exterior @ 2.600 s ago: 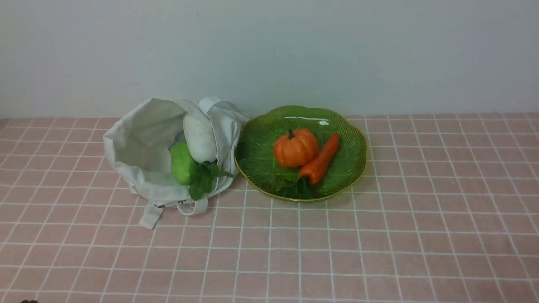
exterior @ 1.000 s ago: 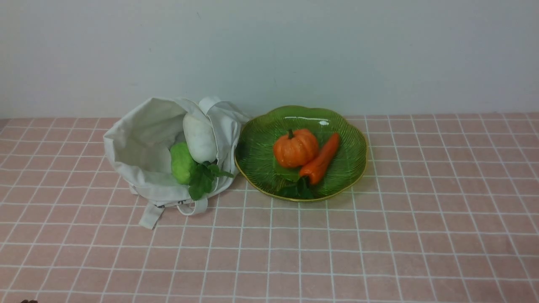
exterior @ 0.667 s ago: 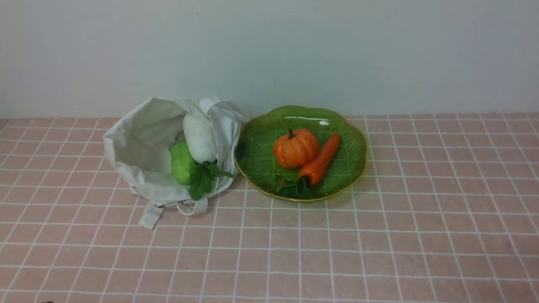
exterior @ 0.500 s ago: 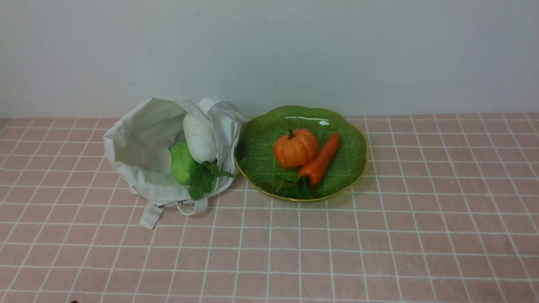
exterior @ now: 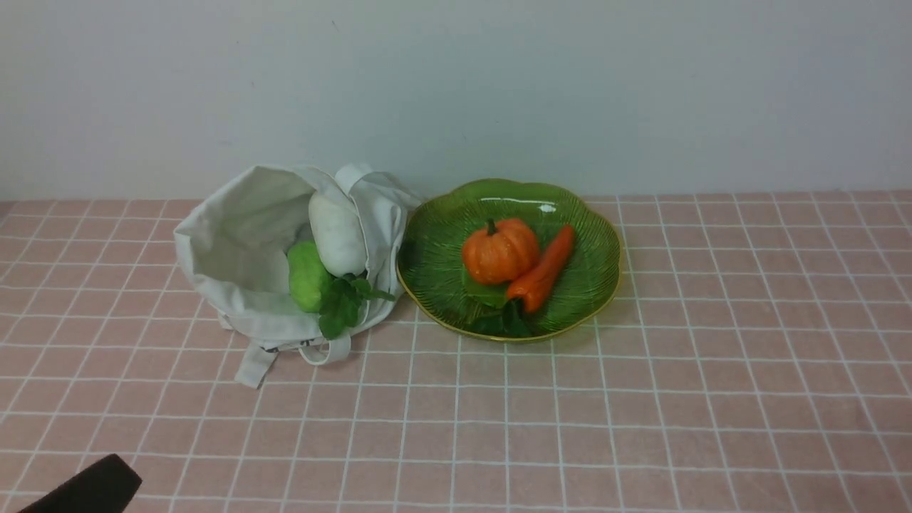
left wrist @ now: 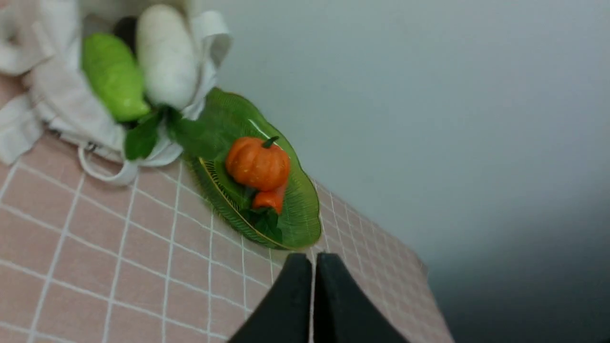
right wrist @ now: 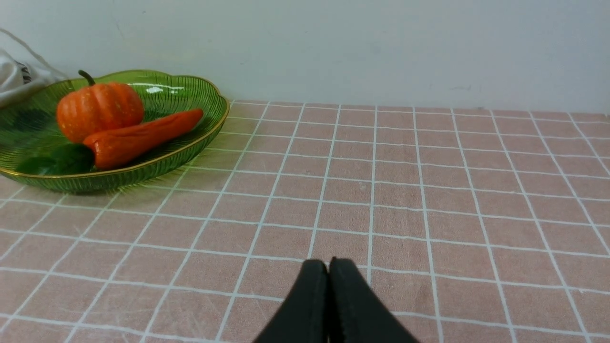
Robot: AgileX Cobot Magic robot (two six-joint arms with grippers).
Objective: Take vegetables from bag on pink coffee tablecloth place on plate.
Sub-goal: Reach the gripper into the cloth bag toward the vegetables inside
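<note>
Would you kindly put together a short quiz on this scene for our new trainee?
1. What colour is the vegetable lying beside the radish in the bag?
2. Which two things lie on the plate?
A) pumpkin and carrot
B) radish and pumpkin
C) radish and carrot
3. True or false: the radish has already been taken out of the bag.

Key: 1 green; 2 A; 3 false, it lies in the bag's open mouth.
</note>
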